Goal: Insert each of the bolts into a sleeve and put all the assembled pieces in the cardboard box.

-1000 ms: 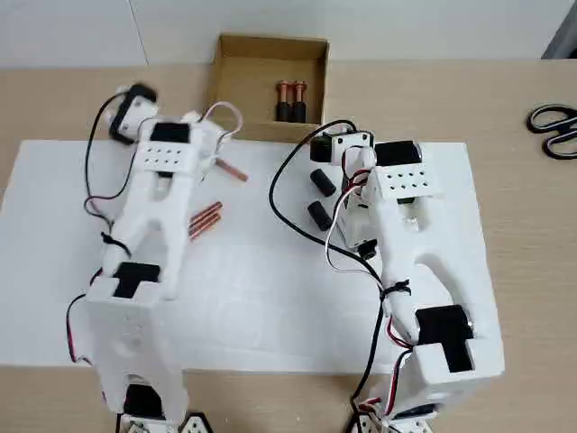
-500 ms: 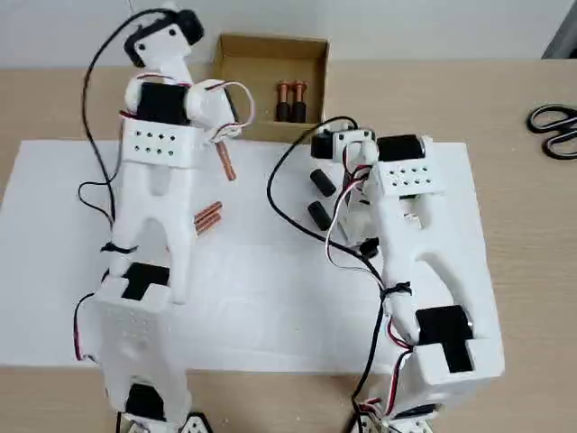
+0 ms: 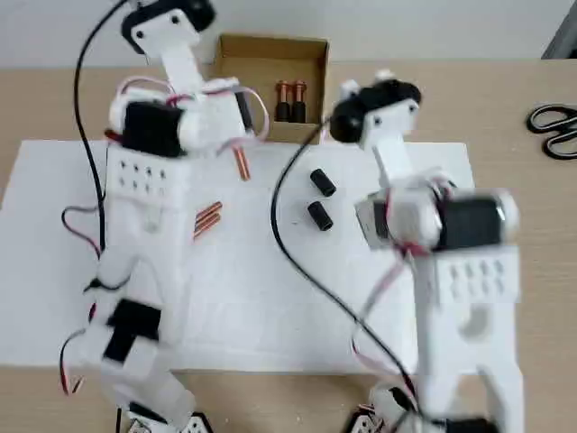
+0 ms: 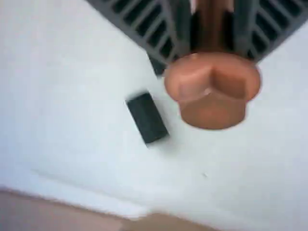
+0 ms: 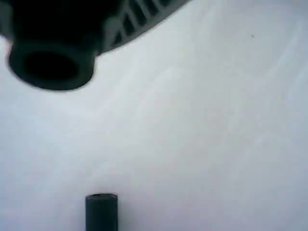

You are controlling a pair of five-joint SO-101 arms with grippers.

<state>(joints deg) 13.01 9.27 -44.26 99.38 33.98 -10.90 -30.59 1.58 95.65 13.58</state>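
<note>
Two grips are made. Our left gripper [image 4: 211,21] clamps the shank of a copper bolt [image 4: 211,91], its head hanging past the fingertips toward the white sheet [image 4: 72,57]. Our right gripper [image 5: 57,21] is closed around a black sleeve [image 5: 50,65], its bore facing the wrist camera. From the bolt, that sleeve lies to our right, across two loose sleeves [image 3: 323,182]. We judge their long axes must be aligned. The cardboard box [image 3: 270,40] sits beyond both arms.
</note>
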